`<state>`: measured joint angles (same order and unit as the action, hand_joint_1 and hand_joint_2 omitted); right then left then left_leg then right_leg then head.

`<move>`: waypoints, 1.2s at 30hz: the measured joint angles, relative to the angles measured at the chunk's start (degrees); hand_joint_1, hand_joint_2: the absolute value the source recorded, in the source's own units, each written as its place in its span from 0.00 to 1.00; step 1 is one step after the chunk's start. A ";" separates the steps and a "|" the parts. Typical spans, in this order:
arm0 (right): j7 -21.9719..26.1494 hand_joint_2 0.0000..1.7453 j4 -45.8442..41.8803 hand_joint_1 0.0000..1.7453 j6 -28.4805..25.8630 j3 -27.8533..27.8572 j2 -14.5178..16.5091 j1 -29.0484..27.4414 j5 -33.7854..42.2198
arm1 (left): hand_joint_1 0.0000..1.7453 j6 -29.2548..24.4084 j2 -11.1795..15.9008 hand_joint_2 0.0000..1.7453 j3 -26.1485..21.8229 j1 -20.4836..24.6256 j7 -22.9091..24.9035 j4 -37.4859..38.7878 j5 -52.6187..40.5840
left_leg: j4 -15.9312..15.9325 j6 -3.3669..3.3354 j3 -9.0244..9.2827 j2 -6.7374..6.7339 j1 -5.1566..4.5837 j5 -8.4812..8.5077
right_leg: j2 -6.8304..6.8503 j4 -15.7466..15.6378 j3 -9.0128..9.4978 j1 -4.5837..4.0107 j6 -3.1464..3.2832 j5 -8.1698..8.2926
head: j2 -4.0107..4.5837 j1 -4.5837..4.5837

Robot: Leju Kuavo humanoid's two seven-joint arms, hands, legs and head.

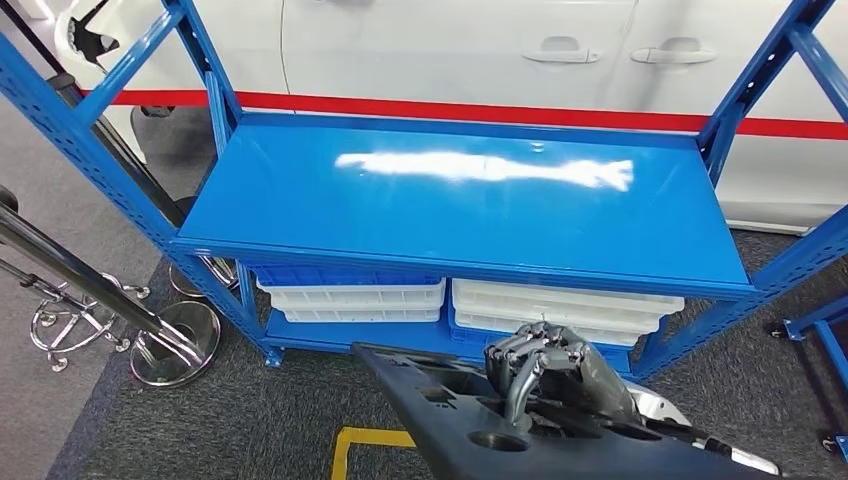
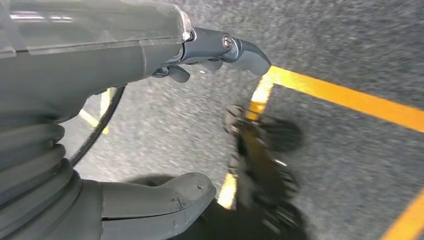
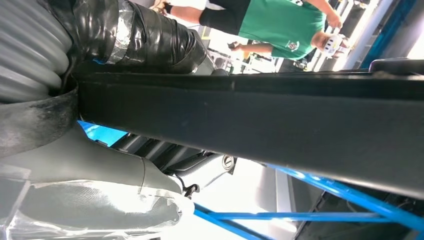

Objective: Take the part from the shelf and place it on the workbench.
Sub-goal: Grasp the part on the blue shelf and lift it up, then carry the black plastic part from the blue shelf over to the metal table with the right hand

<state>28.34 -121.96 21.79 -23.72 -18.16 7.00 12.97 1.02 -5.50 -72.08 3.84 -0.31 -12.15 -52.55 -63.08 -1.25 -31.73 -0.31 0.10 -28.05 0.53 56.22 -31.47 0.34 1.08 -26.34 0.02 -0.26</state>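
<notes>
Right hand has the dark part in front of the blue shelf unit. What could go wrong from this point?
1. The long dark part is gripped by the right hand alone, near one end, so it may tilt or slip.
2. Its free end points toward the blue shelf unit; a swing could strike the shelf edge or the white bins.
3. The left hand hangs over the floor, giving no support.

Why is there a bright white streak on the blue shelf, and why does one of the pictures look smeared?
Head view: the streak is glare from overhead light on the glossy blue shelf; the dark part in the right hand looks sharp. Left wrist view: the floor and its yellow line are motion-blurred past the left hand. Right wrist view: the background is overexposed.
</notes>
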 joint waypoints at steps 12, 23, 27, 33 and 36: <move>4.03 1.00 1.51 0.98 -4.95 0.25 -0.28 2.92 -5.45 | 0.00 0.78 0.57 1.00 -0.94 0.68 -4.89 -0.03 -0.79 | 7.94 -1.73 -0.13 -0.26 0.02 3.39 | -0.29 16.40 -5.83 0.74 -2.99 -8.48 | 0.00 0.11; 5.55 1.00 1.30 0.98 -6.34 0.22 -0.29 2.93 -7.42 | 0.00 0.49 1.51 1.00 -0.92 0.58 -5.61 -0.03 -1.43 | 1.69 1.65 -5.36 -0.11 0.59 0.25 | -0.14 0.14 2.11 0.94 -0.18 -1.61 | 0.00 0.08; 5.70 1.00 1.13 0.98 -6.08 0.22 -0.30 2.94 -7.38 | 0.00 0.50 2.05 1.00 -0.93 0.71 -6.21 -0.03 -1.42 | -10.36 2.10 -6.90 -0.09 0.66 -5.82 | 0.08 1.09 -1.53 0.60 0.24 0.56 | 0.00 0.07; 5.87 1.00 0.45 0.98 -5.39 0.22 -0.31 2.97 -7.16 | 0.00 0.52 2.63 1.00 -0.92 1.06 -6.44 -0.07 -1.45 | 7.36 0.31 7.43 0.20 -0.01 -2.88 | 0.14 1.62 -5.11 0.34 -0.79 4.02 | 0.00 0.08; 5.94 1.00 0.37 0.98 -5.32 0.24 -0.33 2.93 -7.11 | 0.00 0.49 2.72 1.00 -0.93 1.02 -6.43 -0.07 -1.46 | 9.29 -0.31 7.21 0.04 -0.04 -1.81 | 0.10 1.36 -5.59 0.45 -1.87 4.79 | 0.00 0.10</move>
<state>34.29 -121.59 16.47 -23.48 -18.49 9.93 5.85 1.51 -2.78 -73.01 4.86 -6.73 -12.22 -54.01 -53.78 -1.55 -24.52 -0.27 0.05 -29.86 0.62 57.58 -37.06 0.79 -0.79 -21.56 0.02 -0.16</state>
